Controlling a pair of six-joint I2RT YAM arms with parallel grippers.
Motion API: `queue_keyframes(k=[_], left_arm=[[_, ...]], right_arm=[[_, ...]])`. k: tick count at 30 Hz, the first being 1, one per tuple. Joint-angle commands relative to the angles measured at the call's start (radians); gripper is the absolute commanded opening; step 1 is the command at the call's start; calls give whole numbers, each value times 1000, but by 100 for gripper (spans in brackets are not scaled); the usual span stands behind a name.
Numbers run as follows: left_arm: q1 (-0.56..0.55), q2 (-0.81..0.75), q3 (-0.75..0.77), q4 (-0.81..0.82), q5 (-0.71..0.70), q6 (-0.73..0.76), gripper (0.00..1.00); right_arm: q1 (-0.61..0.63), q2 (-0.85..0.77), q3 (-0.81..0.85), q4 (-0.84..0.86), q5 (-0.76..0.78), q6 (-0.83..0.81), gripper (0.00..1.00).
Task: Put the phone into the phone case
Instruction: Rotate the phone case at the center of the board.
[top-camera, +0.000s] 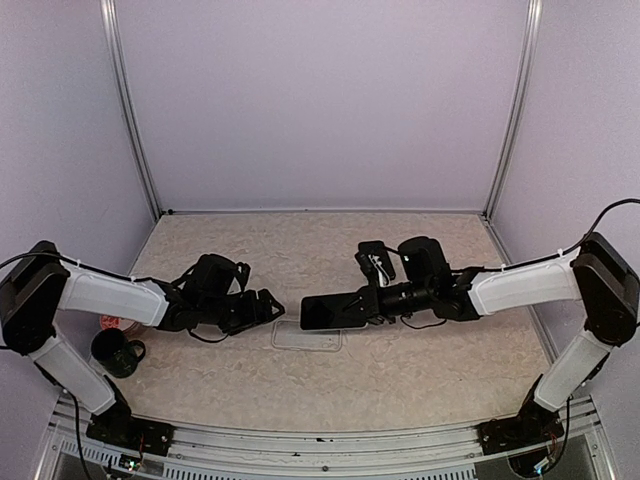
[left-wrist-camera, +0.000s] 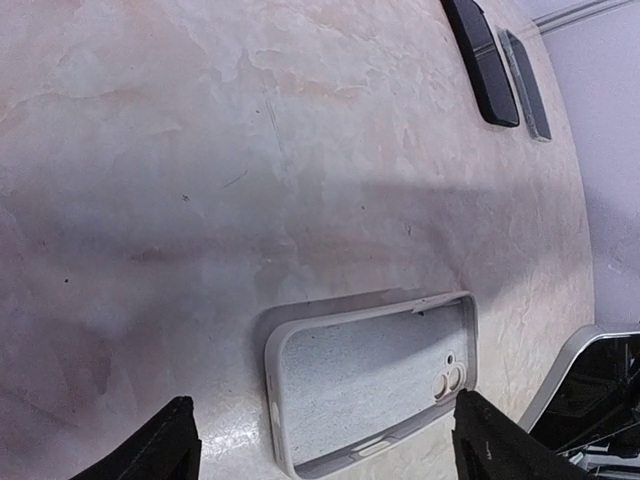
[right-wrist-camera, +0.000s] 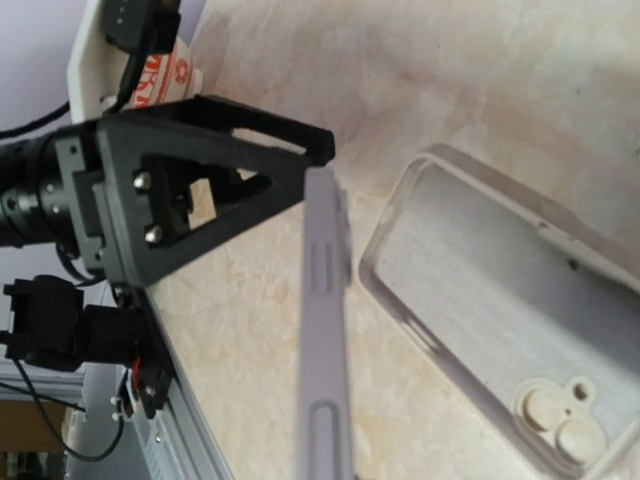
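Nearest, well off to the left beside the left arm, note a green mug (top-camera: 118, 352), too far away to matter. Next out, look at the phone case (top-camera: 308, 338), pale and see-through: lying flat on the table (top-camera: 420, 385), opening upward, long axis running left to right, camera cutout at the end toward the right arm. Pinned by nothing, so likely to skate or tip under a push from one side. Just above and beside it, find the phone (top-camera: 333, 312), clamped at its right end by the right gripper (top-camera: 362, 304) and apparently not yet touching the case. Held on its long edge, to judge from the right wrist view, with a button-bearing side up and a dark broad face toward the near edge of the table; long axis left to right, free end pointing at the left gripper (top-camera: 272, 310). Roughly in line with the case, though skewed a little in the right wrist view. No telling the lens end from the other, hence some risk of a mismatch with the cutout. Lowered as held, would probably meet the rim edge-on instead of seating; calls for rolling flat first. Gripped at one end only, may pivot between the pads under downward pressure. At about the same depth, see the left gripper spread wide and empty, hovering near the case's left end without steadying it. Close enough to the phone's free end to be struck on any careless advance.
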Motion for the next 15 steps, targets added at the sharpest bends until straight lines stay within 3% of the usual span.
queue_keyframes(k=[1, 5, 15], left_arm=[[21, -43, -43, 118, 56, -7, 90], [35, -39, -77, 184, 97, -22, 99], [47, -15, -138, 307, 158, -62, 99]], right_arm=[[11, 26, 96, -18, -19, 28, 0], [11, 58, 112, -22, -40, 69, 0], [11, 128, 112, 39, -103, 152, 0]])
